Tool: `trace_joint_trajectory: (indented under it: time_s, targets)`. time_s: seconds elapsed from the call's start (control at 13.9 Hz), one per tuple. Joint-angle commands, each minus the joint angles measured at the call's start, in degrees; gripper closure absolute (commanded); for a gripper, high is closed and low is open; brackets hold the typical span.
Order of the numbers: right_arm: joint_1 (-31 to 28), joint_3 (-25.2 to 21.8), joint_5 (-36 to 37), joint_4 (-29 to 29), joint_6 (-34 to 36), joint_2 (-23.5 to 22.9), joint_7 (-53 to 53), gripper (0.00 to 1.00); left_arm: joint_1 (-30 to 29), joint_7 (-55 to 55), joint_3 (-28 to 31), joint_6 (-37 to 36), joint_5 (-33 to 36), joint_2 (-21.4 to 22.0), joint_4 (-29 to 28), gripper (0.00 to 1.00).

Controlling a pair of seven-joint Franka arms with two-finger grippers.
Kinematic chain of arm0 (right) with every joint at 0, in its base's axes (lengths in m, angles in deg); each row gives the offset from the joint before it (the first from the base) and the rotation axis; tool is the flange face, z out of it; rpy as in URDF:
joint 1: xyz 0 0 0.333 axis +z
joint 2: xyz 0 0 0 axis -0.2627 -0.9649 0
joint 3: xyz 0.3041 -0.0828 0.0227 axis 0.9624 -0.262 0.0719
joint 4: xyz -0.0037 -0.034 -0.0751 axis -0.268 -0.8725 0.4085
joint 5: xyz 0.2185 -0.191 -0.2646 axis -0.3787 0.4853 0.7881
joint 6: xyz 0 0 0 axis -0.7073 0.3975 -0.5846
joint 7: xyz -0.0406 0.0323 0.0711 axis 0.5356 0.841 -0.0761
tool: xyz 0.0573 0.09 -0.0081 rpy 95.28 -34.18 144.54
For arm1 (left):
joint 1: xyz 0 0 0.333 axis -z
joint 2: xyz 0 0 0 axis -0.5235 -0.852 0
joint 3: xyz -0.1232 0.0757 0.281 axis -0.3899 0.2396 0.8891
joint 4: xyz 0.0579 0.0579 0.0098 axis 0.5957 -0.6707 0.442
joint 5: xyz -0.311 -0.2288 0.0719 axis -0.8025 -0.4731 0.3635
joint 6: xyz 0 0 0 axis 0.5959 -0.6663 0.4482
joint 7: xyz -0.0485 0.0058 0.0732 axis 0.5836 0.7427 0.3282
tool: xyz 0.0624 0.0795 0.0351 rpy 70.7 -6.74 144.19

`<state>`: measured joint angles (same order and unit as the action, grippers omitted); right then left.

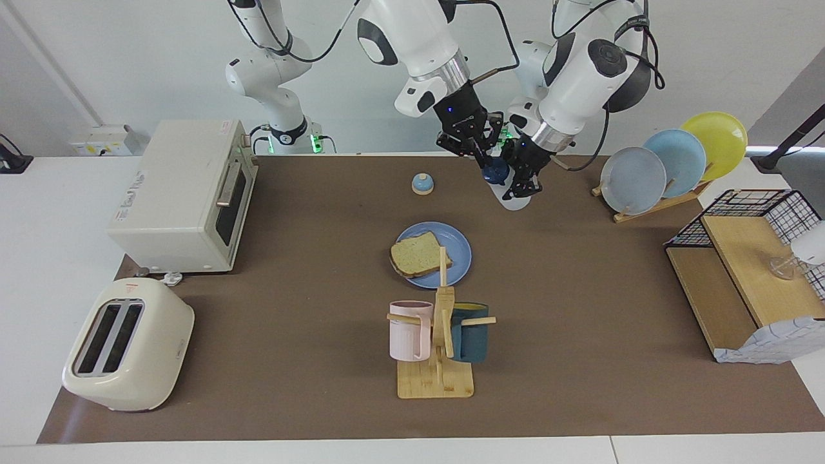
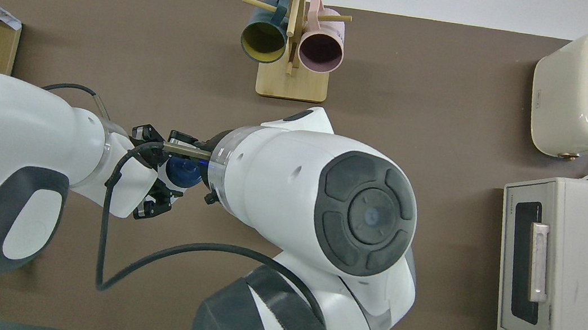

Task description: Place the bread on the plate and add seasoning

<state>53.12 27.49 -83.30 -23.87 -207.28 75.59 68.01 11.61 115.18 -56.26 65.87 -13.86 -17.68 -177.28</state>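
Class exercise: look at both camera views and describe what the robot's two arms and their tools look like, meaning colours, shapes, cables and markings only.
Both arms have glossy white, rounded shells with dark grey round joint caps and a silver metal ring at each wrist. The left tool and right tool are black and angular, each showing a small blue light. Black cables loop along both arms. Green lights glow at the bases.

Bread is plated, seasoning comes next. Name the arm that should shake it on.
Left. Its tool holds the bottle by the body, while the right tool is at the blue cap. The bread lies on the plate.
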Motion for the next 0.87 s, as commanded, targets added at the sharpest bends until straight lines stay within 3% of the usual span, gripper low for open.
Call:
trace_joint_trajectory:
  time_s: [0.0, 0.79]
  targets:
    - [-1.06, 0.37, -0.59, -0.07, -0.22, 0.19, 5.40, 1.00, 0.94, -0.70, 0.64, 0.47, -0.90, 1.69, -1.26, 1.00]
    - [-4.31, -0.07, -10.26, 0.11, -0.22, 0.27, 7.08, 1.00, 0.85, -0.70, 0.72, 0.39, -0.90, 2.04, -1.70, 1.00]
